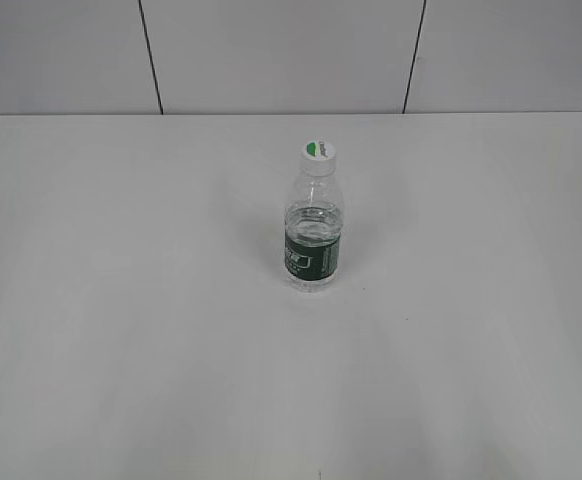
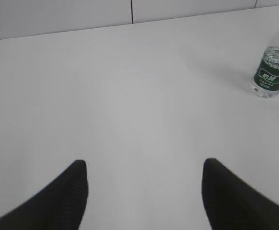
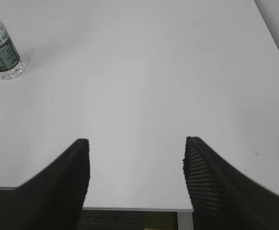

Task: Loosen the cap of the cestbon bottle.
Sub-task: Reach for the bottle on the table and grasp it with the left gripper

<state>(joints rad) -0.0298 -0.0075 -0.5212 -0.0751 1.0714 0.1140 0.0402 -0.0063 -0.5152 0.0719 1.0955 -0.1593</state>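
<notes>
While both grippers gape wide and empty, bottle stands untouched.
Left gripper (image 2: 144, 191), right gripper (image 3: 135, 177): ribbed black fingers; clear ribbed cestbon bottle (image 1: 314, 235), white cap (image 1: 319, 156), mid-desk (image 1: 121, 350).

The cestbon bottle (image 1: 314, 230) is clear, glossy plastic with a smooth dark green label band; its cap (image 1: 318, 157) is white plastic. The table (image 1: 121, 330) looks smooth, matt white. Both grippers' black fingers (image 3: 63, 182) show fine ribbing.
</notes>
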